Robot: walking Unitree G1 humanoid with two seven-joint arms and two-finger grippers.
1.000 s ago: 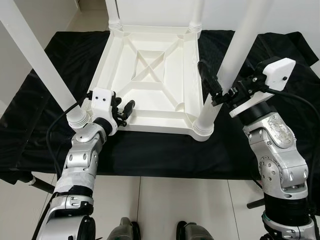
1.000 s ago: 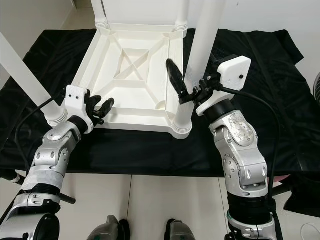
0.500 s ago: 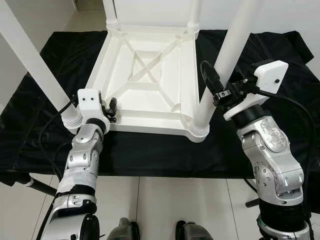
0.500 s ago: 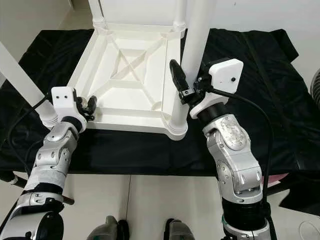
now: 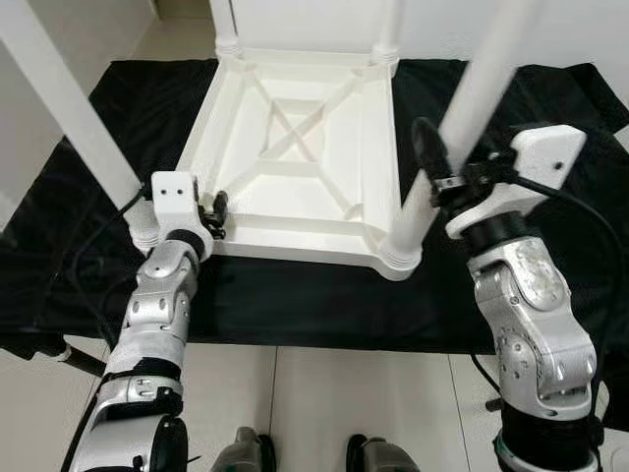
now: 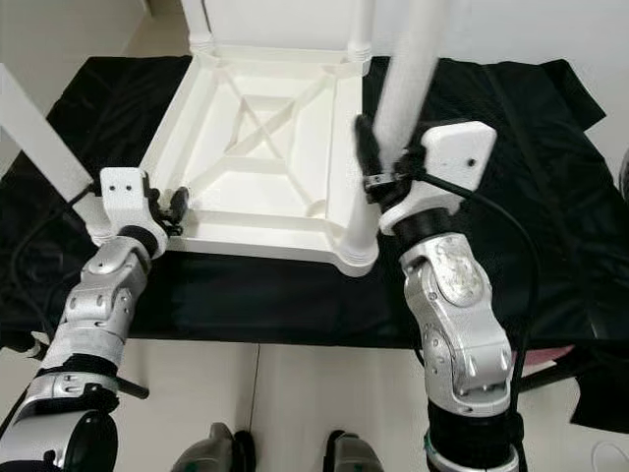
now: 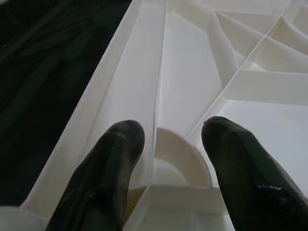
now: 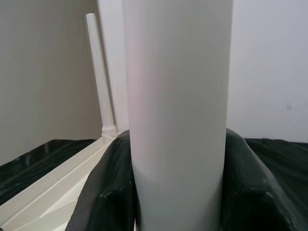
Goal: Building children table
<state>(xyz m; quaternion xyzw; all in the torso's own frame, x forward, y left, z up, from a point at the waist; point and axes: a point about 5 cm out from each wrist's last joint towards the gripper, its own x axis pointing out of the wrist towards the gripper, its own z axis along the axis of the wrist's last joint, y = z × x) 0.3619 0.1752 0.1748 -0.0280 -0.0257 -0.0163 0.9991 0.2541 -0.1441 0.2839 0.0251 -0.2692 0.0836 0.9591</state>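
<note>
The upside-down white plastic table (image 5: 295, 147) looks smooth and a bit shiny. Under the table, the black cloth (image 5: 118, 118) is soft and wrinkly. The robot's silver metal arms (image 5: 536, 315) shine.

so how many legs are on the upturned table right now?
4. Near-right leg, with the right gripper shut on it; near-left leg, beside the left gripper; far-left leg; far-right leg. The tops of all four run out of frame.
</note>
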